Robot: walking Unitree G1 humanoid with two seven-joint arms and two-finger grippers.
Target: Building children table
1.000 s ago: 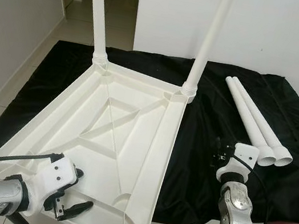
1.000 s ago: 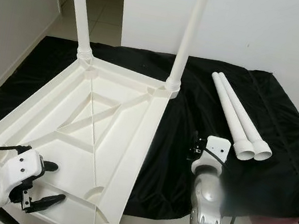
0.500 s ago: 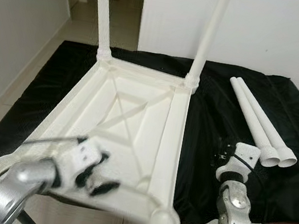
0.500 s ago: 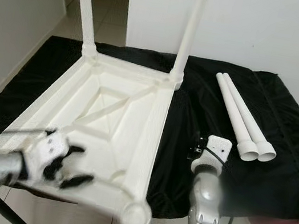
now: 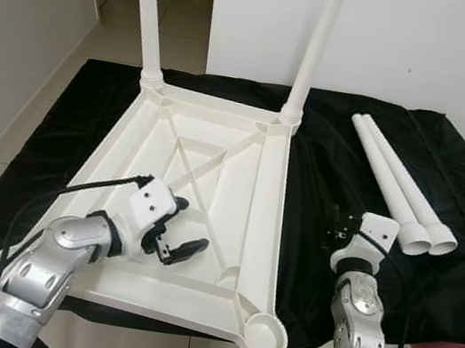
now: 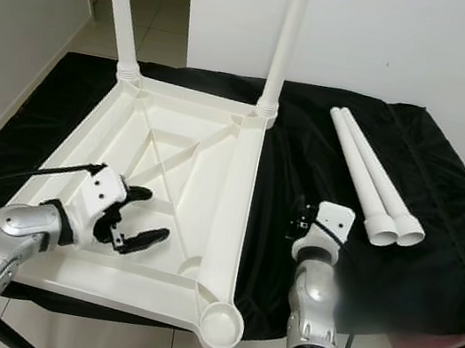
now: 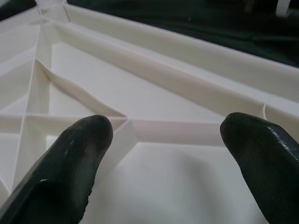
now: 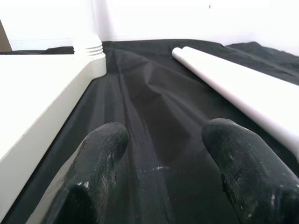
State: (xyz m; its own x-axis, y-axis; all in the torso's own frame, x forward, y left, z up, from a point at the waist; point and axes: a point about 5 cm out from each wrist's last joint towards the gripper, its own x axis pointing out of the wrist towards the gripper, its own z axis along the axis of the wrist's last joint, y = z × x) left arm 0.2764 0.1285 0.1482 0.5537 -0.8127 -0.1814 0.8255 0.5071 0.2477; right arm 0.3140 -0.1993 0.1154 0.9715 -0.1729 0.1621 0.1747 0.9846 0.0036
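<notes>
Tabletop lay upside down on the black cloth over the counter, ribbed underside facing up, presumably so the leg sockets could be reached from above. Two white legs already stood upright in the far corner sockets. Two loose legs lay side by side on the cloth to the robot's right, touching each other, collared ends toward the robot and well apart from the tabletop. The near right corner socket stood empty and overhung the counter's near edge; the near left one was hidden behind the left arm.

The left gripper hovered low over the near half of the underside, jaws spread with nothing between them, above a rib junction; the left wrist view showed the ribs under its fingers. It seemed placed there to steady or shift the tabletop.

The right gripper hung just above the cloth between the tabletop's right edge and the loose legs, jaws apart and empty. The right wrist view looked along the cloth with the loose legs off to one side of the fingers, which suggested it was about to fetch one.
</notes>
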